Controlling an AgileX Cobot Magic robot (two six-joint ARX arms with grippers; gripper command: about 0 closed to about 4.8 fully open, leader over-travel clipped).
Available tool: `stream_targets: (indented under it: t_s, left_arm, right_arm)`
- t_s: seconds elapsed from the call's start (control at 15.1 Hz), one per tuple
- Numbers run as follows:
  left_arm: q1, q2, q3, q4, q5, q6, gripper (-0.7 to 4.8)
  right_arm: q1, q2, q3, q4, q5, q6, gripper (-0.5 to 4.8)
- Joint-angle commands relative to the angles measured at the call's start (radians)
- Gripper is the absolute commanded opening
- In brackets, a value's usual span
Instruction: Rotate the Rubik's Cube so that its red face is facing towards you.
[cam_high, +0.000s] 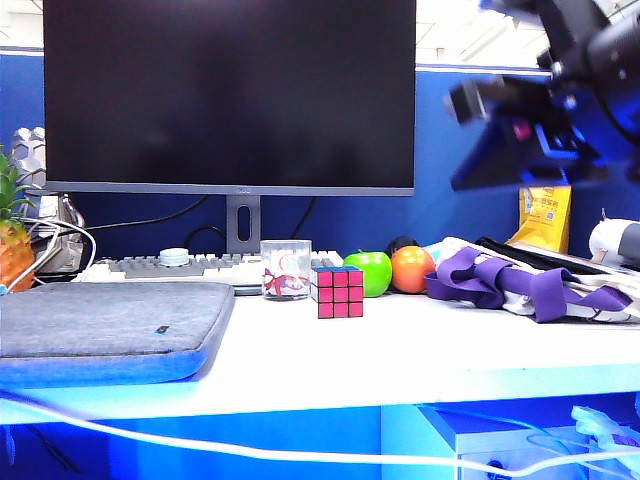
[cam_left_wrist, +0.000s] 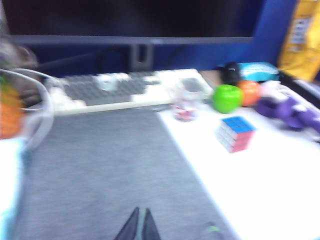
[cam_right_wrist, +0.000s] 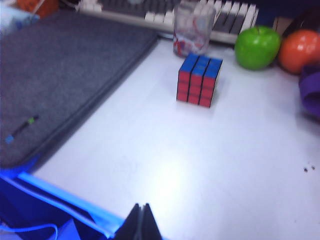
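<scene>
From my remote seat, the nearest thing in each wrist view is its own gripper. The left gripper (cam_left_wrist: 139, 226) shows its two dark fingertips pressed together with nothing between them, hanging above the grey laptop sleeve (cam_left_wrist: 100, 170). The right gripper (cam_right_wrist: 140, 222) is likewise closed and empty, its tips over the near edge of the white table (cam_right_wrist: 200, 165). In the exterior view I only get the right arm as a blurred dark mass raised high at the upper right, clear of everything on the desk; the left arm does not show there at all.

Further in, the Rubik's Cube (cam_high: 340, 292) sits flat on the table, free of both grippers. It has no long axis; what matters is its facing. The exterior view gives me the red face (cam_high: 340, 294) square toward the camera. The right wrist view adds what that one hardly shows: the top is blue, and the cube stands slightly turned, one corner nearest this camera. The left wrist view is smeared but still shows a red face and a whitish one below the blue top.

Just behind the cube stands a clear glass (cam_high: 285, 270), beside it a green apple (cam_high: 369, 272) and an orange fruit (cam_high: 412, 269), then the keyboard (cam_high: 180, 266) and the dark monitor (cam_high: 228, 95).
</scene>
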Motion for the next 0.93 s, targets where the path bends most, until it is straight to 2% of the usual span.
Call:
stream_targets:
  t_s: [0.07, 0.2, 0.26, 0.33, 0.4, 0.53, 0.6, 0.93]
  left_arm:
    - [0.0, -0.007, -0.006, 0.11, 0.037, -0.073, -0.03]
    - [0.0, -0.007, -0.015, 0.101, 0.037, -0.081, -0.03]
    - [0.0, -0.007, -0.024, 0.089, 0.042, -0.114, -0.03]
    - [0.0, -0.007, -0.026, 0.07, 0.049, -0.163, -0.03]
    - [0.0, -0.007, -0.026, 0.062, 0.083, -0.163, -0.03]
    - [0.0, -0.007, -0.026, 0.064, 0.083, -0.164, -0.02]
    - [0.0, -0.008, -0.026, 0.052, 0.087, -0.206, -0.02]
    - [0.0, -0.007, -0.026, 0.034, 0.085, -0.211, -0.02]
  right_arm:
    - [0.0, -0.002, 0.005, 0.042, 0.004, 0.001, -0.08]
    - [0.001, 0.003, 0.005, 0.029, -0.013, 0.005, -0.05]
    - [0.001, 0.004, 0.005, 0.021, -0.055, 0.005, -0.06]
    - [0.002, 0.004, 0.005, 0.02, -0.061, 0.005, -0.06]
    - [0.002, 0.004, 0.005, 0.019, -0.059, 0.004, -0.05]
    - [0.002, 0.004, 0.005, 0.018, -0.06, 0.004, -0.06]
    - [0.002, 0.004, 0.005, 0.016, -0.06, 0.004, -0.06]
    - [0.002, 0.004, 0.005, 0.015, -0.06, 0.004, -0.06]
